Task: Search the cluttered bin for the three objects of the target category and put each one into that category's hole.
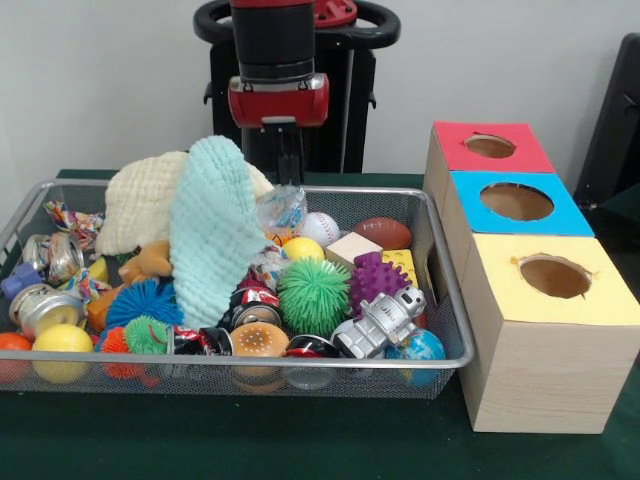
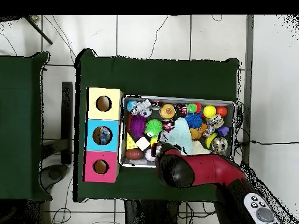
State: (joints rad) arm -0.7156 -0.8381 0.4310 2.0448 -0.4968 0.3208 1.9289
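end effector [image 1: 284, 165] above wire basket [image 1: 452, 330]; mint cloth [image 1: 214, 230] hangs beside it

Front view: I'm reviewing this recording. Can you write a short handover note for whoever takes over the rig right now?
The claw is low at the far rim of the silver wire-mesh basket, behind the heaped mint-green knitted cloth. It is shut.
One crumpled clear plastic wrapper with blue print is held in the claw. A multicolour wrapper seems to lie at the basket's other end. A third is visible in the clutter.
The target is the round hole of the red-topped wooden box.
No wrapper is visibly delivered; probably all three remain.
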